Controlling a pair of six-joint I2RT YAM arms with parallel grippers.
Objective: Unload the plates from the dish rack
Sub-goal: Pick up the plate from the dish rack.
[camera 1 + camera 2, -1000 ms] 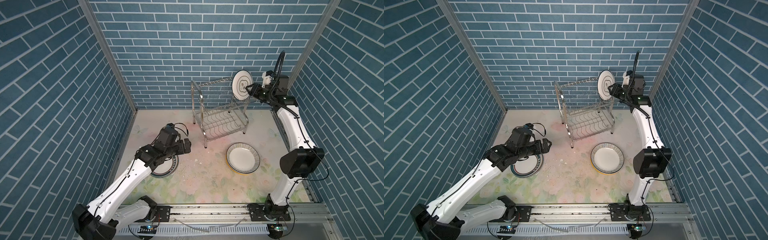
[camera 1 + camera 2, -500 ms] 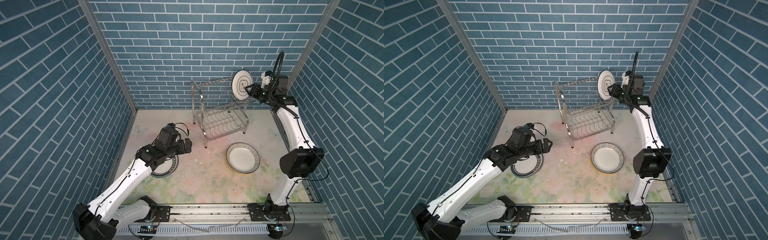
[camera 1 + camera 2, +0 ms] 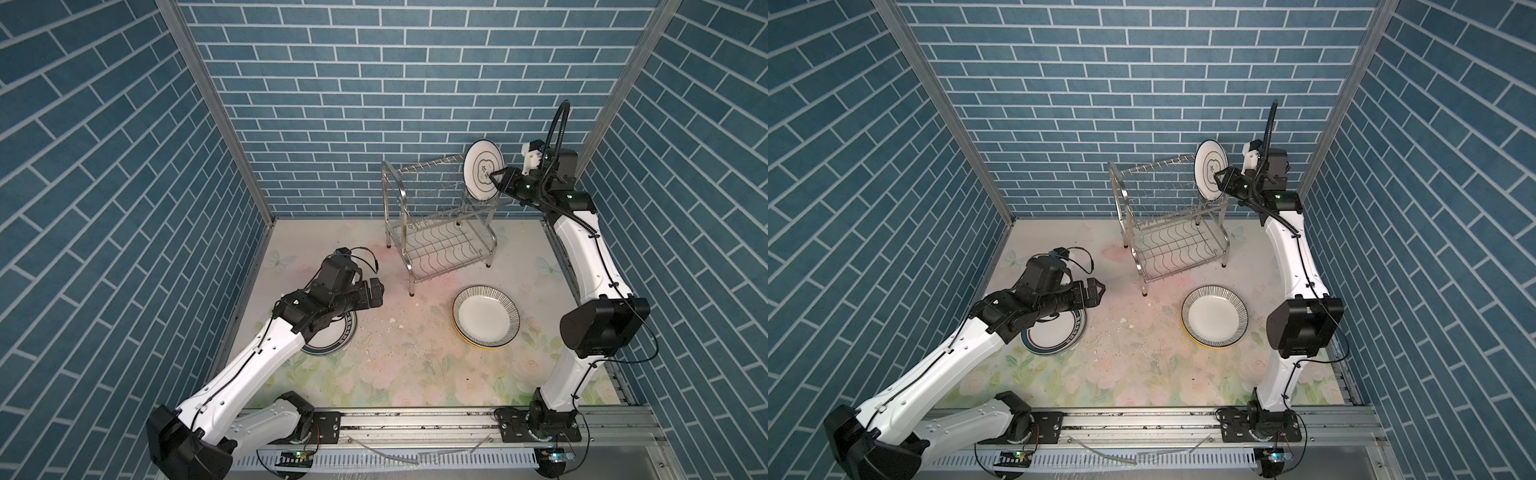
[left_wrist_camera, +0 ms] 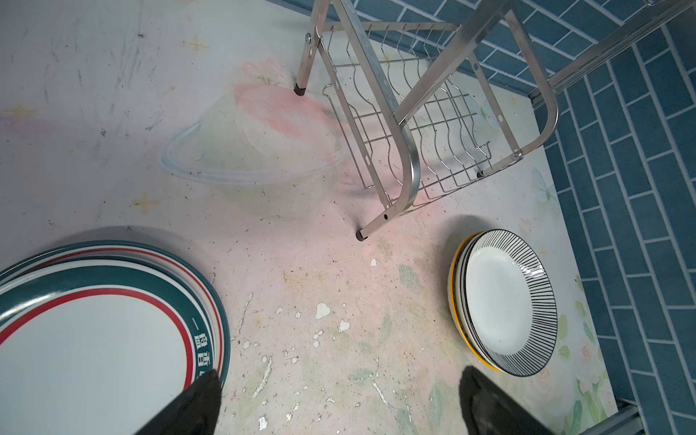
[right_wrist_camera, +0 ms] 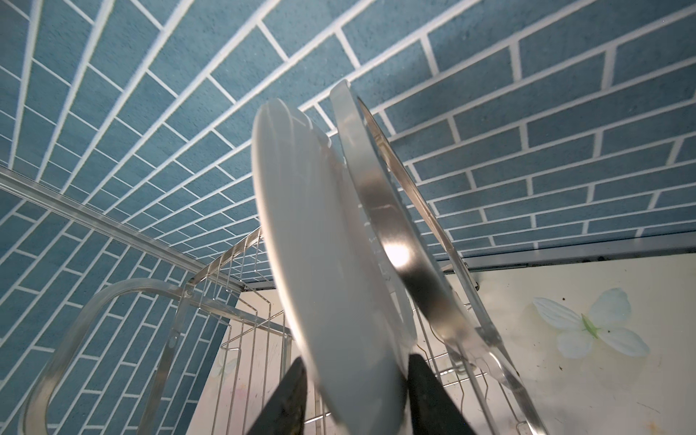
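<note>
- Plates, the one in the rack: a white round ceramic plate (image 3: 482,170) with a thin black rim line and a black cloud-shaped outline at its centre. It stands on edge at the right end of the upper tier, just beside the arched side tube.
- Dish rack: the shiny two-tier stainless steel wire dish rack (image 3: 436,232) stands by the back edge of the floral-printed bench (image 3: 395,374), right of centre. Its lower tier is a wavy-wire shelf.
- Right gripper (image 3: 495,176): it meets the upright plate from the bench's right side. In the right wrist view its two black fingers (image 5: 429,395) straddle the plate's lower rim, one at each face. Whether they press on the plate cannot be told.
- Left gripper (image 4: 339,406): jaws spread wide with nothing between them. It hangs above the bench toward the left edge, well apart from the rack.
- Green-banded stack (image 4: 94,339): white plates with green bands, a red line and white lettering. They lie flat near the left edge, partly under the left arm (image 3: 257,357) in both top views.
- Black-striped stack (image 3: 486,322): it lies flat in front of the rack, on the bench's right half. A black-striped plate is on top and a yellow-edged one is lowest.
- Blue brick-patterned walls (image 3: 374,83) enclose the bench on three sides.
</note>
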